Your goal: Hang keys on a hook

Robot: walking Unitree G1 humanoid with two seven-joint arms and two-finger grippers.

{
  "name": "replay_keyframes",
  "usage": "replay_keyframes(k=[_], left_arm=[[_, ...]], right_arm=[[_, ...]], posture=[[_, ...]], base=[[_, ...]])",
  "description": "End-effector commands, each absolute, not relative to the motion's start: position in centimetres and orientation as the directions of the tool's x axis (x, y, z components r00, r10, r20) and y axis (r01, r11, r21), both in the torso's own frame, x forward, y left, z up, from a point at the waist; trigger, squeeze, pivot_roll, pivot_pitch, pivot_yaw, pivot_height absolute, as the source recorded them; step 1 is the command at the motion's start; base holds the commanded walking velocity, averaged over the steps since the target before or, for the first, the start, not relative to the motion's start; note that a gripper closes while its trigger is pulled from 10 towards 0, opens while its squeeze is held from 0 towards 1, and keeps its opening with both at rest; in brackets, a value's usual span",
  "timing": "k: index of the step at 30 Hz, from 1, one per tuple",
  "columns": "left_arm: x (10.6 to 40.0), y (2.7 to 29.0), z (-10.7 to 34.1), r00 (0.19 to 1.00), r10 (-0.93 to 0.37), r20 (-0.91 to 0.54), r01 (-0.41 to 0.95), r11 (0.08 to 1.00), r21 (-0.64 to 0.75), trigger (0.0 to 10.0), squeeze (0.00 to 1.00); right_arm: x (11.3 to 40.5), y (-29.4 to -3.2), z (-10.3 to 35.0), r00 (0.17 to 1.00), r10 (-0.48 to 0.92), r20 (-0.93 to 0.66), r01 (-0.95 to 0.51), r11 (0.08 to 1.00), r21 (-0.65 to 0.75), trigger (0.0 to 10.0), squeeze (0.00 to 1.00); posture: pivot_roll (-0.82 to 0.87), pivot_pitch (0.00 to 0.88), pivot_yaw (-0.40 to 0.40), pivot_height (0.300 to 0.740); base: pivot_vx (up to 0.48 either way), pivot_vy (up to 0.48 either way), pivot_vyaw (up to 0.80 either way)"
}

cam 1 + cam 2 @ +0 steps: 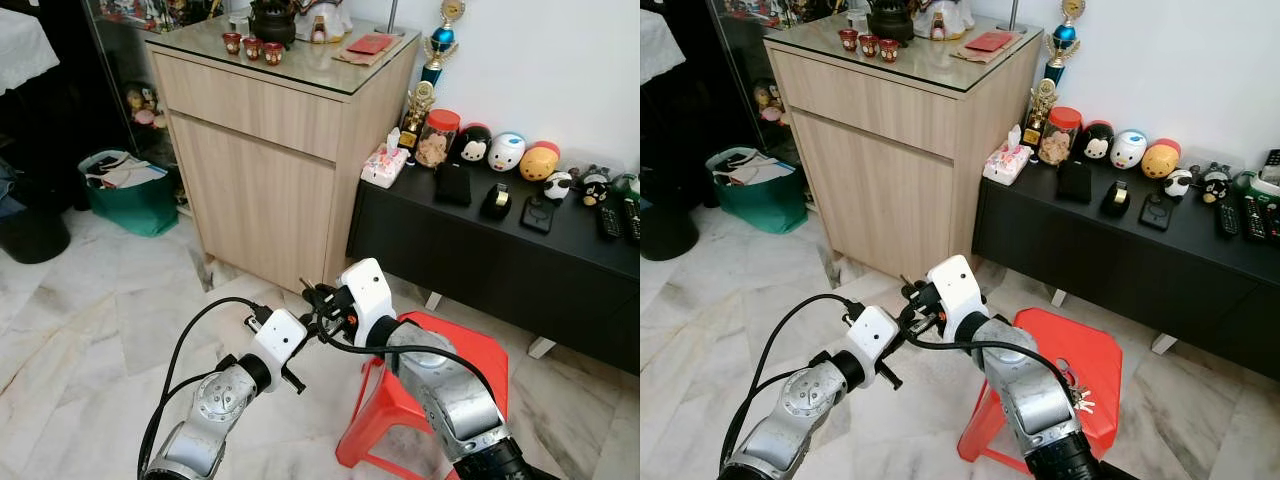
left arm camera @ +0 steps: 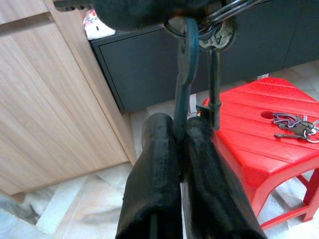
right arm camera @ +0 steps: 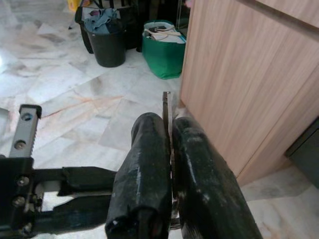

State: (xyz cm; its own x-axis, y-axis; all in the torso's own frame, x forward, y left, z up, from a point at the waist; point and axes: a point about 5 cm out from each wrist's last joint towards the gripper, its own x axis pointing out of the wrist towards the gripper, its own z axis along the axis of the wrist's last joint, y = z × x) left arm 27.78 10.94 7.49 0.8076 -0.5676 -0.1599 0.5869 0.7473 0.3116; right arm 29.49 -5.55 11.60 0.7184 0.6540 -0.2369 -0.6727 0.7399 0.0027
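In front of me my two grippers meet tip to tip above the marble floor. My left gripper (image 2: 180, 127) is shut on the lower end of a dark, elongated key (image 2: 188, 55). The key's loop runs up to a metal key ring (image 2: 219, 35). My right gripper (image 3: 168, 122) is shut on a thin metal key (image 3: 166, 104) whose blade sticks out between the fingers. In the eye views the fingers come together at the right gripper (image 1: 318, 312). A second bunch of keys (image 2: 295, 125) lies loose on the red plastic stool (image 1: 455, 350).
A tall wooden cabinet (image 1: 270, 150) stands ahead. To its right, a low black sideboard (image 1: 500, 250) carries toys, a jar and trophies. A green bag (image 1: 125, 190) and a black bin (image 3: 107, 42) sit on the floor at the left.
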Motion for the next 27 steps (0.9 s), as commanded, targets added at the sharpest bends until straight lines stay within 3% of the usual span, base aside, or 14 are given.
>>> replay_keyframes(k=[1,6,27], left_arm=[[27.9,10.9,7.7,0.804,-0.575,-0.154,0.591,0.744,0.312,0.0,0.0],[27.9,11.2,7.7,0.813,-0.563,-0.147,0.58,0.762,0.289,0.0,0.0],[28.0,11.5,8.1,0.821,-0.559,-0.114,0.57,0.79,0.227,0.0,0.0]], right_arm=[[30.0,-6.3,11.8,0.741,0.628,-0.24,-0.653,0.756,-0.038,10.0,0.0],[30.8,-8.3,11.4,0.777,0.569,-0.269,-0.606,0.792,-0.075,10.0,0.0],[31.8,-12.4,8.7,0.814,0.456,-0.359,-0.515,0.853,-0.085,10.0,0.0]], posture=[[0.05,0.0,-0.095,0.74],[0.05,0.0,-0.091,0.74],[0.06,0.0,-0.092,0.74]], base=[[0.0,0.0,0.0],[0.0,0.0,0.0],[0.0,0.0,0.0]])
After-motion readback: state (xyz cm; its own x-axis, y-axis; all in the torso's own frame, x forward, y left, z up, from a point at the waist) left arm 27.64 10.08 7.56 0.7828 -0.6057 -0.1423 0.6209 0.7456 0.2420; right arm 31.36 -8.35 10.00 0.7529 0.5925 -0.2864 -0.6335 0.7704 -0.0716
